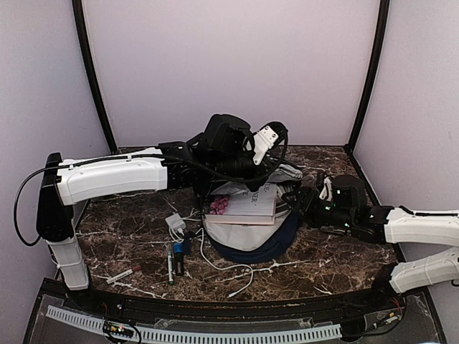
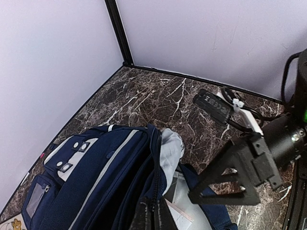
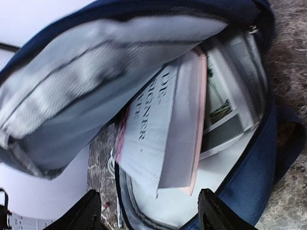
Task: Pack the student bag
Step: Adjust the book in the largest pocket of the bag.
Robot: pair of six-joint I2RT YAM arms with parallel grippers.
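The bag lies flat in the middle of the table, unzipped wide, with its grey-lined upper panel lifted like an awning. Inside, a pale book rests flat with its page edges facing the right arm. More papers sit beside it, too blurred to name. The left gripper sits over the raised panel and appears pinched shut on the fabric. In its wrist view the cloth runs right up to the fingertips at the bottom of the frame. The right gripper hovers at the opening, fingers spread wide with nothing between them. Just left of the bag lie a white charger and two pens, and its cable curls close along the bag's near rim. A red marker lies farther off. The main risk is the panel slipping from that pinch, since loose cloth would fall over the opening and cover the book. The right fingers could also snag the slack lining or push the book out the far side. The cable loop could catch on either arm and drag the charger.
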